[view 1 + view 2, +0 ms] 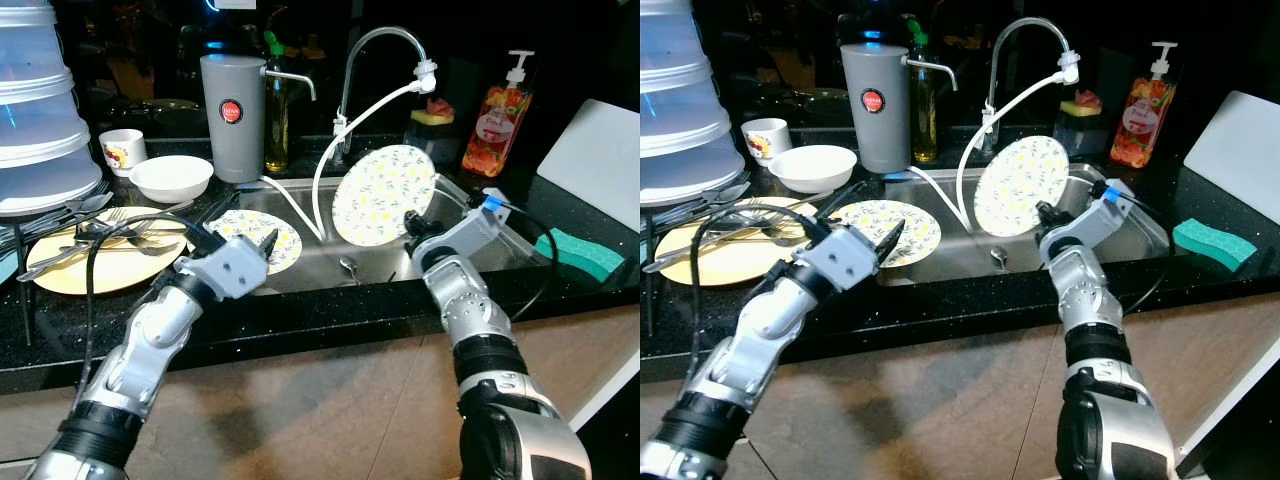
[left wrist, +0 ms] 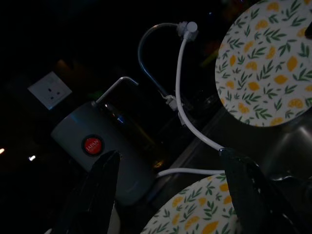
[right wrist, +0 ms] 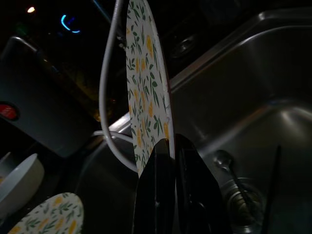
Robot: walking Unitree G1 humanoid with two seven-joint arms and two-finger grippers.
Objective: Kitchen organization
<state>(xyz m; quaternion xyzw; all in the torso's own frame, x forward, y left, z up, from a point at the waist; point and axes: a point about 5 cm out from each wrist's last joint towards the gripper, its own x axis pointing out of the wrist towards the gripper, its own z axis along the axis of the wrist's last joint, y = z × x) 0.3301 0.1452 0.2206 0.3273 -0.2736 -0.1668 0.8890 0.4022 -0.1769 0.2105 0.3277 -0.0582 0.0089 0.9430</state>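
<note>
While my right end effector (image 1: pixel 411 226) pinches one lemon plate (image 1: pixel 385 194) upright over the sink (image 1: pixel 1145 222), my left end effector (image 1: pixel 268 243) hangs spread, the second plate (image 1: pixel 256 237), spoon (image 1: pixel 347 266) and cutlery (image 1: pixel 110 235) unsorted

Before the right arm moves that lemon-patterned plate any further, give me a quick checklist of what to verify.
1. Right gripper pinches the rim of the round lemon-patterned plate: ok.
2. Plate held upright over the steel sink: ok.
3. White hose hangs close beside the plate and may snag: not ok.
4. Left gripper open, over the second lemon-patterned plate at the sink's left edge: ok.
5. Metal spoon in the basin below: cannot tell whether it is in the way.
</note>
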